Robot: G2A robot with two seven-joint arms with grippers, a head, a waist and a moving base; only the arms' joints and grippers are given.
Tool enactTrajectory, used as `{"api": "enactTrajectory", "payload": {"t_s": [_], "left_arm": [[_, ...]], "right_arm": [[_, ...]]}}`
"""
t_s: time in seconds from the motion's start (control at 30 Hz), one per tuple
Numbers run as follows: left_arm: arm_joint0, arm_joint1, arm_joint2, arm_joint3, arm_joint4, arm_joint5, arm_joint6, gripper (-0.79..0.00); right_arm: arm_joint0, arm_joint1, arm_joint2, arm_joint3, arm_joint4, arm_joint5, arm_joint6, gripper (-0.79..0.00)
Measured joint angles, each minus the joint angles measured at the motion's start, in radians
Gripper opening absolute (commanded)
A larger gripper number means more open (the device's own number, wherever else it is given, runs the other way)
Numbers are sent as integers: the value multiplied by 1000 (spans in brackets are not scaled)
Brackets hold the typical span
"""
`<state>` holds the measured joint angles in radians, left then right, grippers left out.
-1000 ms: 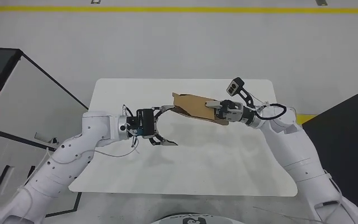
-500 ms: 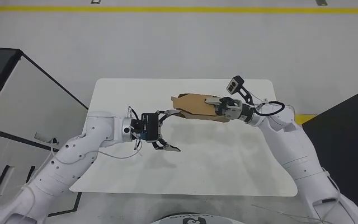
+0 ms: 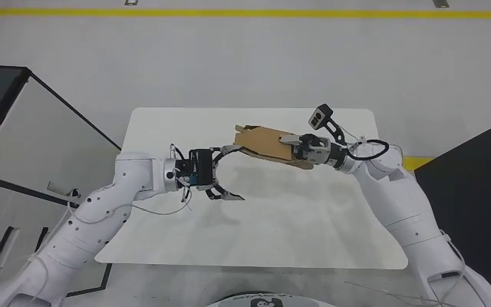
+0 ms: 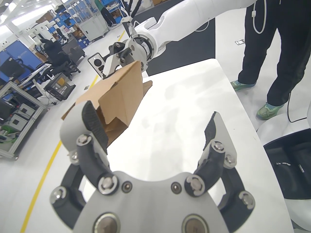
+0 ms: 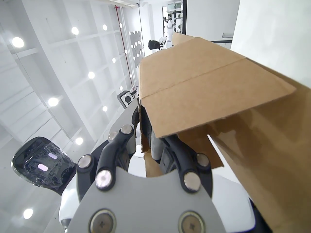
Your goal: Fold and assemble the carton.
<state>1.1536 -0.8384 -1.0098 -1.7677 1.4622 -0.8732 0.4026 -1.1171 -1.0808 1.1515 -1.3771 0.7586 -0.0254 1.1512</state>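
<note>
Holding the brown carton [image 3: 265,143] by its right end, the right gripper [image 3: 298,146] has its fingers pressed together on a cardboard flap; the right wrist view shows them pinching that edge while the carton's panels spread away from the wrist, partly opened and creased along a fold line. The carton sits over the far middle of the white table [image 3: 307,230], lying lengthwise between the two arms and tilted, and whether its lower edge touches the tabletop cannot be told. The left gripper [image 3: 230,173] is at the carton's left end, turned toward it, with its fingers spread wide apart. One finger lies right at the carton's open near end, overlapping it in the left wrist view, though contact cannot be made out; the other finger hangs over bare table, well apart from the cardboard
</note>
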Motion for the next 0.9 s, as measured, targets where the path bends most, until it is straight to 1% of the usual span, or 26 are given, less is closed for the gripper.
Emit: {"api": "enactTrajectory", "payload": {"t_s": [0.23,0.47,0.9], "left_arm": [[12,-1,-8,-21,-1,-18,8,0],[13,-6,-2,-26,9,-34,19,0],[20,-11,0,-32,28,-49,32,0]], "right_arm": [[-4,0,-2,-1,-5,20,10,-785],[7,-5,-2,3,-12,6,-31,-785],[34,-16,-22,7,-34,-1,-66,-785]]}}
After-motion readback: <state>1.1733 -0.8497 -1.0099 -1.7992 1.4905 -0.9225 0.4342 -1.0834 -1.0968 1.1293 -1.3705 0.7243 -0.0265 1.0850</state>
